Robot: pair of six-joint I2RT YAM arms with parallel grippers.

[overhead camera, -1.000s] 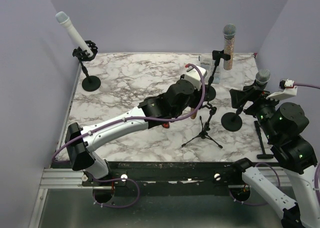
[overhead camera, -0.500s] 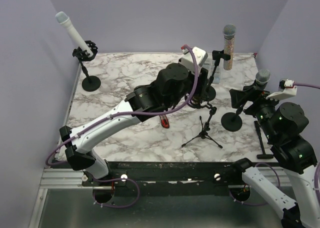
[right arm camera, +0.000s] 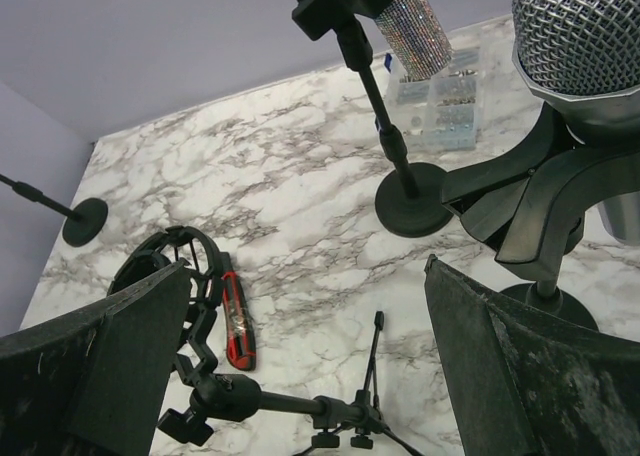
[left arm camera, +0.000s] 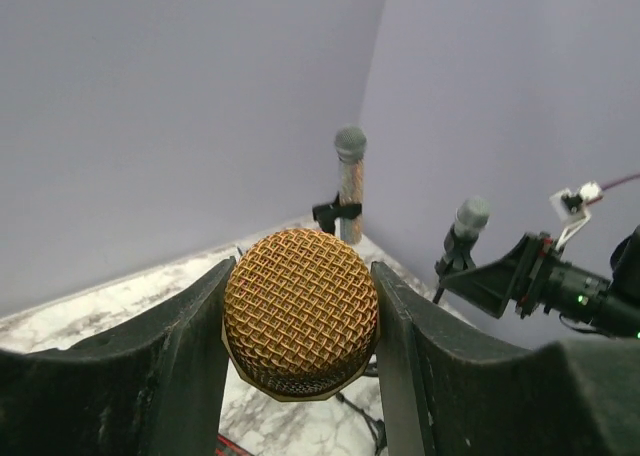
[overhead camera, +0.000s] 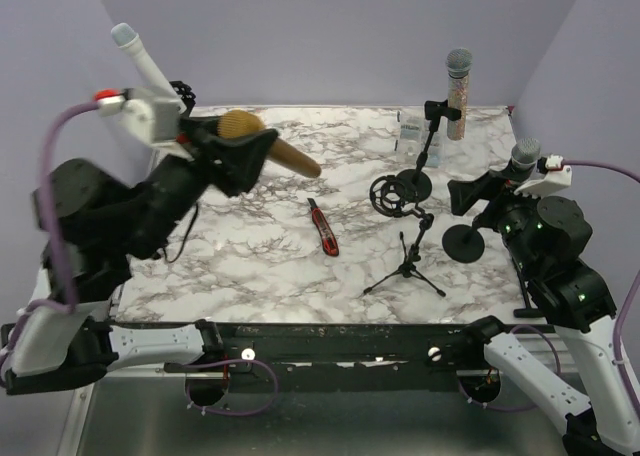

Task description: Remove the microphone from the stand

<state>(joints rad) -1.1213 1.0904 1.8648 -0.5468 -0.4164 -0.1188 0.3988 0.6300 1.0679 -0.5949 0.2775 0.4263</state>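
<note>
Left arm: raised over the table's (overhead camera: 250, 266) 9 o'clock side. The left gripper (left arm camera: 300, 276) has its fingers (left arm camera: 170, 376) grasping the gold mic (overhead camera: 295, 159) by the mesh head. In the left wrist view the head sits squarely between both fingers, touching each. The handle projects toward 4 o'clock and slopes down. The mic is in the air, well apart from its stand and clear of the table.

Stand: the tripod (overhead camera: 405, 268) is upright right of centre, at about 4 o'clock. Its ring mount (overhead camera: 392, 193) holds nothing.

Right arm: at the 3 o'clock edge. The right gripper (right arm camera: 305, 276) has its fingers (right arm camera: 110, 376) released and spread wide, nothing between them. They point toward 9 o'clock, just beside the grey mic (overhead camera: 525, 154). Contact with that mic's stand cannot be confirmed.

Other items:
- The grey mic is clipped in a round-base stand (overhead camera: 464, 242) at 3 o'clock.
- A glitter mic (overhead camera: 458, 88) stands at 1 o'clock, in the clip of a second round-base stand (overhead camera: 417, 185).
- A white mic (overhead camera: 138, 58) is tilted in a stand at the 10 o'clock corner, partly hidden by the left arm.
- A red knife (overhead camera: 323, 227) lies flat near the centre.
- A clear box (right arm camera: 445, 106) sits at the far edge, near the glitter mic.
</note>
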